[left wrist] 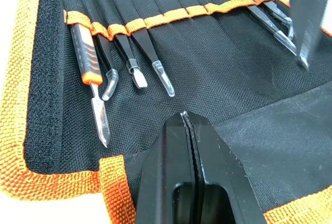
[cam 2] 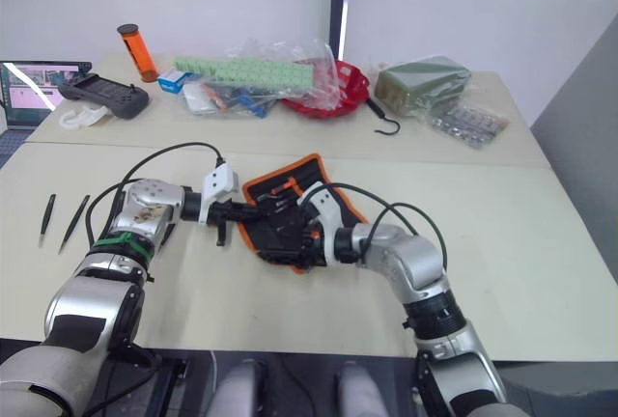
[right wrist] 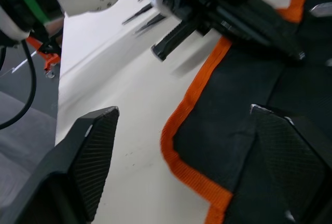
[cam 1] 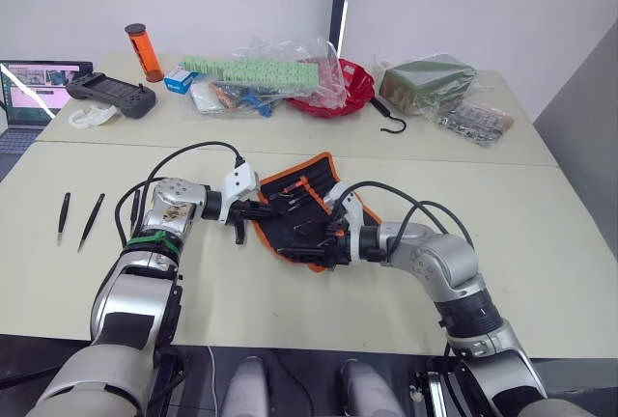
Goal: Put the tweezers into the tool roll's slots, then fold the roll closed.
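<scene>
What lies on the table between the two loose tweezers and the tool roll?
In the left eye view, the left gripper and its forearm cross that stretch from the tweezers toward the tool roll.

A black fabric tool roll (cam 1: 307,212) with bright orange edge trim is laid open on the pale table, set at a slant, its inner face turned up. Rows of narrow slots (left wrist: 171,32) are sewn across that face, topped by an orange band. Slim black tweezers (left wrist: 155,63) are seated in several slots near one end, their metal tips pointing out below the band, beside an orange-and-black handled tool. More tweezers (left wrist: 275,22) are tucked in at the other end. A lower flap of the roll is folded partly up. Two loose tweezers (cam 1: 77,216) are seen lying side by side on the table, well apart from the roll, toward the left edge.
</scene>
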